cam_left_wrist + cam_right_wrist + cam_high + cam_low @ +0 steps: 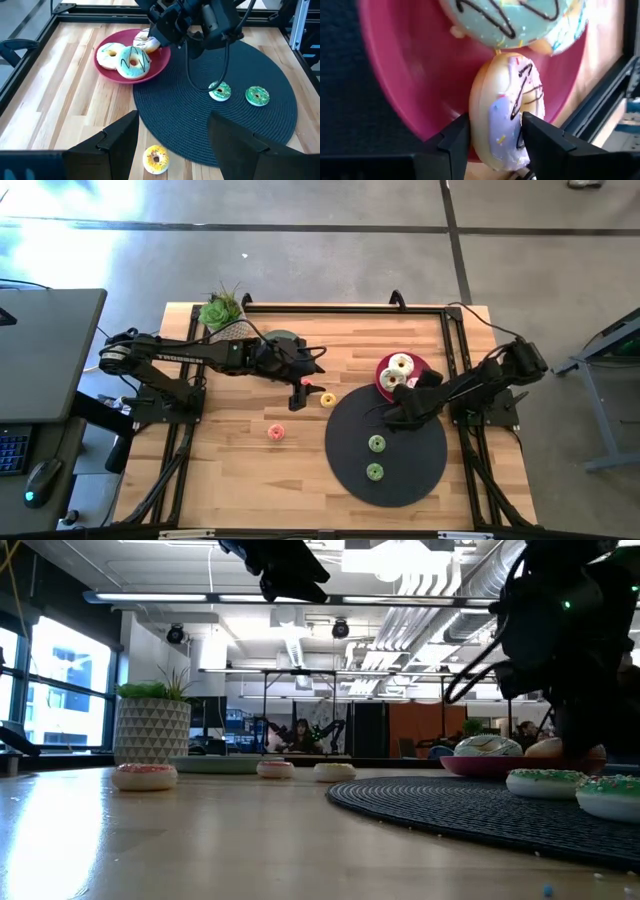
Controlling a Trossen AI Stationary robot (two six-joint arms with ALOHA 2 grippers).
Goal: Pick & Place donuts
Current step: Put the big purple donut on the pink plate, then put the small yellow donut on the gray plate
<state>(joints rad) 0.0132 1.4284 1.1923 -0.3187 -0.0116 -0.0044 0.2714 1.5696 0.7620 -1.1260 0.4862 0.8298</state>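
My right gripper (492, 137) is at the round pink plate (385, 365), shut on the large pink sprinkled donut (507, 115). The white-green donut (133, 62) leans on the white donut on that plate. Two small green donuts (376, 443) (374, 472) lie on the dark round mat (345, 430). My left gripper (172, 132) hangs open above the table's middle, with the small yellow donut (156, 159) on the wood just below its fingers. The salmon donut (277, 432) lies nearer the front edge. Another small donut (275, 768) rests on the wood. My right gripper pinches the pink sprinkled donut across its thickness, one finger (452, 140) on the pale underside and one (540, 137) on the iced face (512, 112). The donut stands on edge over the plate's rim. I cannot tell whether it still touches the plate.
A sage-green plate (283, 340) and a potted plant (225, 315) stand near the table's far left edge, behind my left arm. A black frame (450, 350) runs along the table's edges. Bare wood lies at the near left.
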